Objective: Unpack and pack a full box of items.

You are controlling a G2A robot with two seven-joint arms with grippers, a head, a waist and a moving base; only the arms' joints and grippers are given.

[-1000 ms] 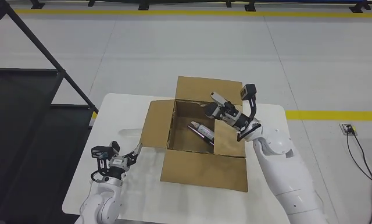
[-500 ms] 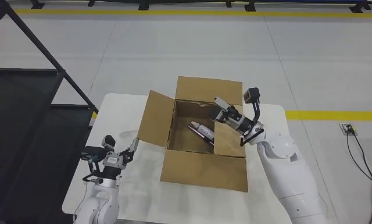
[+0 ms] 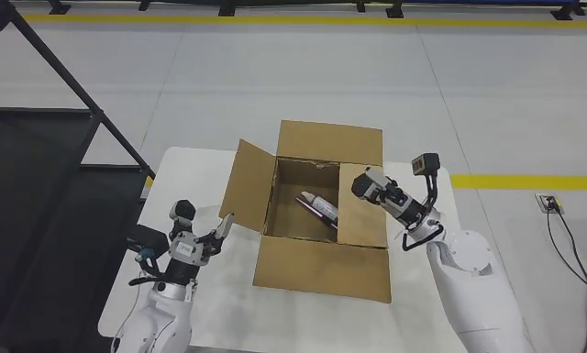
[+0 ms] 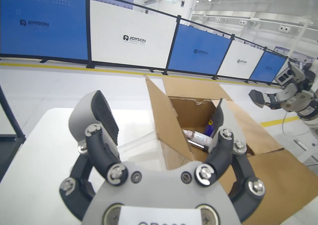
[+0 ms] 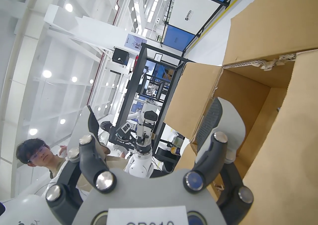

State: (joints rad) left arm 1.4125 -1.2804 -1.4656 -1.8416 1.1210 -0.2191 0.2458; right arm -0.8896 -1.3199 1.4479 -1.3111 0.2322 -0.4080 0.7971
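An open cardboard box point(image 3: 321, 266) stands mid-table with its flaps spread. Inside lies a white bottle point(image 3: 316, 207) with a pink end, seen in the left wrist view as the bottle point(image 4: 198, 137) beside a blue item point(image 4: 211, 124). My left gripper point(image 3: 220, 229) hovers well above the table just left of the box's raised left flap point(image 3: 249, 183), open and empty; in its own view the left gripper point(image 4: 161, 116) faces the box point(image 4: 260, 168). My right gripper point(image 3: 359, 182) hangs above the right flap point(image 3: 362, 215), open and empty, and the right gripper point(image 5: 151, 121) looks across the box point(image 5: 248, 81).
The white table point(image 3: 202, 170) has bare surface left of and in front of the box. A black frame rack point(image 3: 55, 170) stands off the table's left side. A yellow floor line point(image 3: 514, 181) runs to the right.
My right gripper has drawn back to the right, from over the box interior to above the right flap. The left flap now stands more upright. My left gripper shifted slightly toward the box.
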